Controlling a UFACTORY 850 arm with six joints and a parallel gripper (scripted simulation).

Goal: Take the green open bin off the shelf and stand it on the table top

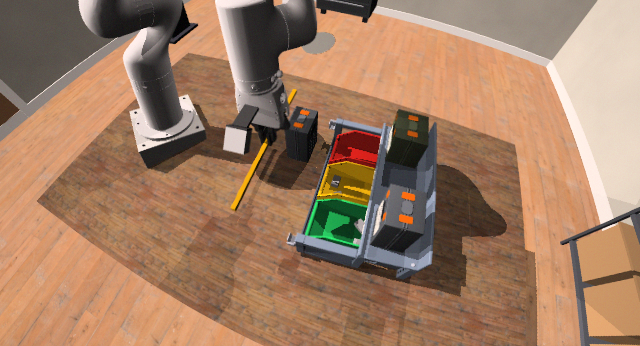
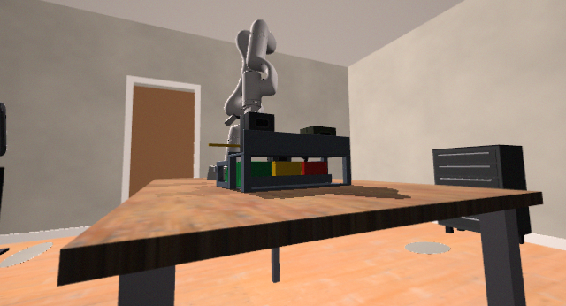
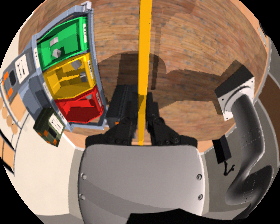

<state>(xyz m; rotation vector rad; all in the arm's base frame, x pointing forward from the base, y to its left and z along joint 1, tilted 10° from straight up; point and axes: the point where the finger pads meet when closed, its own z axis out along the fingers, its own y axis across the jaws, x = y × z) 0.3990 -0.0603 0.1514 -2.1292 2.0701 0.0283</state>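
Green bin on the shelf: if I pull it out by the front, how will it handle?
The green bin looks stiff, so it should slide out whole. Its loose parts may shift or spill through the low front if it tips. It touches the yellow bin, which may drag along. The hand holds a yellow bar.

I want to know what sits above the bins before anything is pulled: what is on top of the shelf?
Two dark cases with orange patches stand on the shelf top: one at the red-bin end, one at the green-bin end. What lies beneath them on the board is covered.
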